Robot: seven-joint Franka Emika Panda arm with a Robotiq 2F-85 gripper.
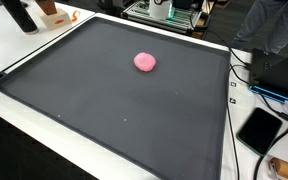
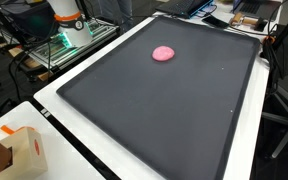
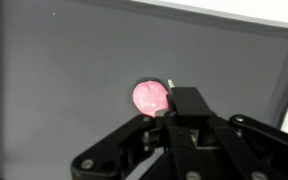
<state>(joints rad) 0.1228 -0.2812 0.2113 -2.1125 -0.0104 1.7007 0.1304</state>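
On black mat [image 1: 104,110], pink blob [image 1: 144,62] lies just past gripper [image 3: 174,113]

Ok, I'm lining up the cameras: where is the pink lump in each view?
In an exterior view: pink lump, upper middle of the dark mat.
In an exterior view: lump near the mat's far edge.
Wrist view: lump central.
Shared landmark: the dark mat under it.
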